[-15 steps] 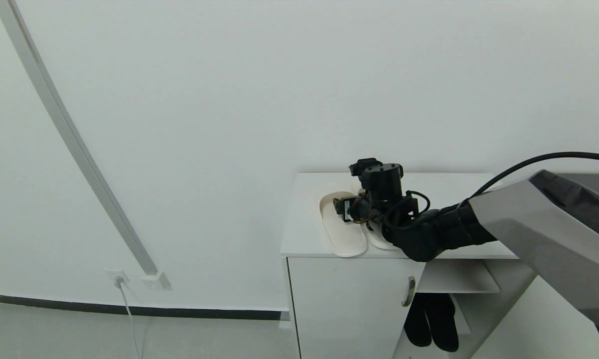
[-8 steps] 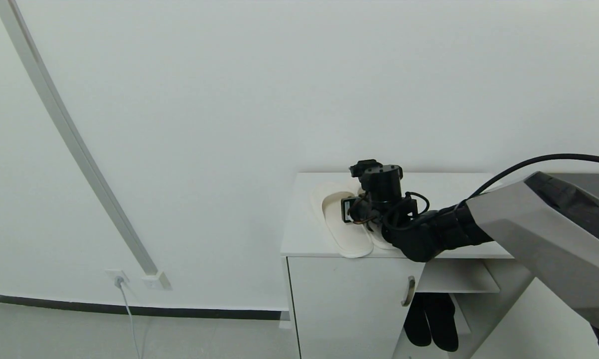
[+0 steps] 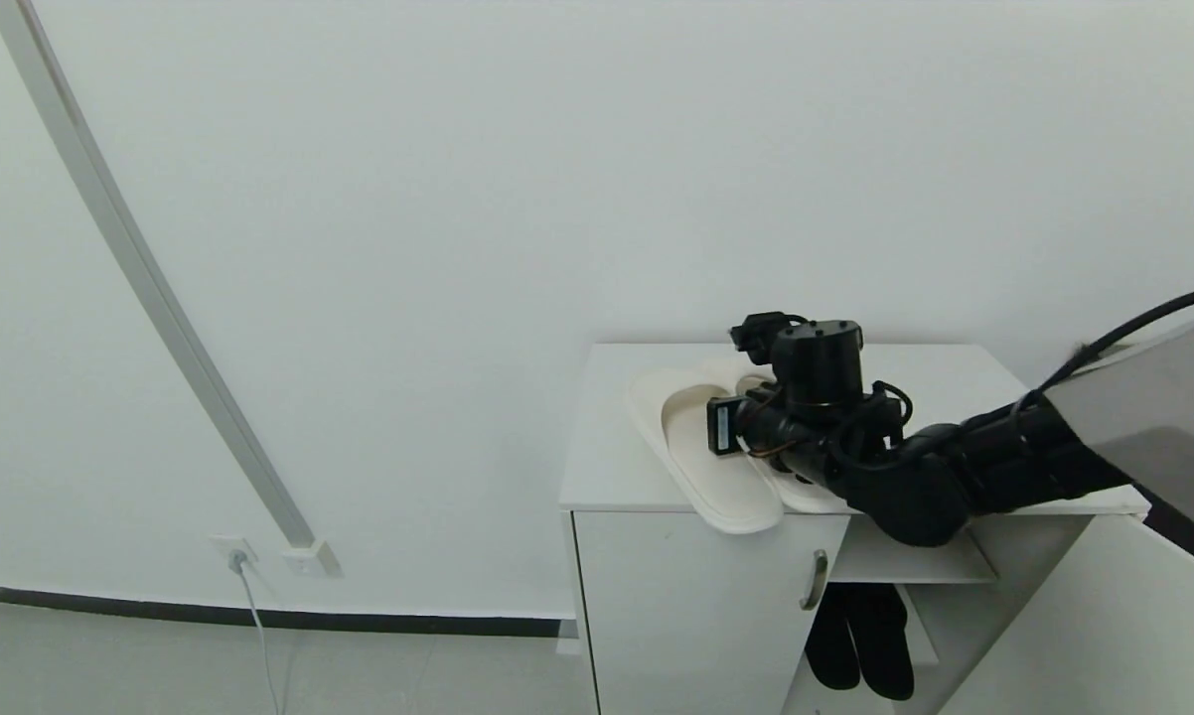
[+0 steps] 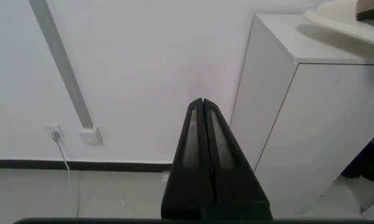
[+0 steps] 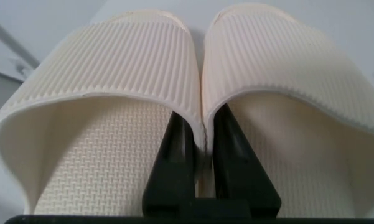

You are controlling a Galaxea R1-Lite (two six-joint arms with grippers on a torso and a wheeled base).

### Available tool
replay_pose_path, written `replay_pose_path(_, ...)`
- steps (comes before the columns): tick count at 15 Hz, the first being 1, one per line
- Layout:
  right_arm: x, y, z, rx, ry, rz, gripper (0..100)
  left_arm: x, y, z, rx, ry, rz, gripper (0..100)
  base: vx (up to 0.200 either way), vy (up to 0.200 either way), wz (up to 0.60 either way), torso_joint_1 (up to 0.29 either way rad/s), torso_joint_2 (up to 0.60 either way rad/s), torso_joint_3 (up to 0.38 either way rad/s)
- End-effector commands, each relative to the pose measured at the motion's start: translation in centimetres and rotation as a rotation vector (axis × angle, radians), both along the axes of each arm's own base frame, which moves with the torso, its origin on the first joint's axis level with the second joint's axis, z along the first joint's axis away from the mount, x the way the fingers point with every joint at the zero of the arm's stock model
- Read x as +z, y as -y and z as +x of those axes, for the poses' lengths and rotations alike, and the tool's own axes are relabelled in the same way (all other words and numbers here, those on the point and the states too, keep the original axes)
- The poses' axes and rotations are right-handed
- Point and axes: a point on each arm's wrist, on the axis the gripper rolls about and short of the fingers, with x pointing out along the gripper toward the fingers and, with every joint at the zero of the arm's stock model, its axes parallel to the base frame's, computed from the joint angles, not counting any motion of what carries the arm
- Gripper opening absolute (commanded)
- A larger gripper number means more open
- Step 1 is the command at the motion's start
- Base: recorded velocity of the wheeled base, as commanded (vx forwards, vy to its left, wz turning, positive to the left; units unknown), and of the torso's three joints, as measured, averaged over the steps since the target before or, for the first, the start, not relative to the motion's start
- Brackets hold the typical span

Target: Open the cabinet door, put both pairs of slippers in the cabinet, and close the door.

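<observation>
Since the white slippers [image 3: 721, 467] have moved over the last second from the middle of the cabinet top toward its front edge, their heels now overhang that edge above the closed left door [image 3: 691, 606]. The pair is held just off the surface [image 3: 607, 457], side by side and touching. The right fingers [image 5: 176, 152] are closed on the two inner walls of the pair, one finger inside each slipper, pinching the walls together. The right arm has withdrawn toward the robot and to its right, taking the pair with it.

The black slippers [image 3: 860, 641] are already in the lower compartment, beneath the shelf [image 3: 905, 561], and the right door [image 3: 1074, 636] stands open.

Judgement: the second pair is being taken off the top and must next be lowered into the open compartment. Door closure is still outstanding.

The left fingers [image 4: 193, 140] are shut on nothing, to the left of the cabinet [image 4: 311, 124] and higher than its top.
</observation>
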Motion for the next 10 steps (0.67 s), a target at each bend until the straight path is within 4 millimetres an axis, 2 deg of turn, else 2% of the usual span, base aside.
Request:
replay_pose_path(1, 3.2, 3.1, -4.9, 0.077, 0.035, 0.044, 0, 0.0, 0.0, 0.0, -0.001, -0.001, 0.001, 0, 0.000, 0.000, 0.00, 0.000, 0.00, 0.000)
replay_pose_path(4, 4.4, 6.9, -10.7, 0.192, 0.015, 0.062, 0, 0.0, 0.0, 0.0, -0.001, -0.001, 0.003, 0, 0.000, 0.000, 0.00, 0.000, 0.00, 0.000)
replay_pose_path(6, 4.6, 9.0, -13.7, 0.261, 0.006, 0.078, 0, 0.0, 0.0, 0.0, -0.001, -0.001, 0.006, 0, 0.000, 0.000, 0.00, 0.000, 0.00, 0.000)
replay_pose_path(8, 4.7, 10.0, -15.4, 0.346, 0.003, 0.097, 0, 0.0, 0.0, 0.0, -0.004, 0.001, 0.006, 0, 0.000, 0.000, 0.00, 0.000, 0.00, 0.000)
replay_pose_path(10, 4.5, 9.8, -15.4, 0.357, -0.014, 0.078, 0, 0.0, 0.0, 0.0, -0.006, -0.002, 0.006, 0, 0.000, 0.000, 0.00, 0.000, 0.00, 0.000)
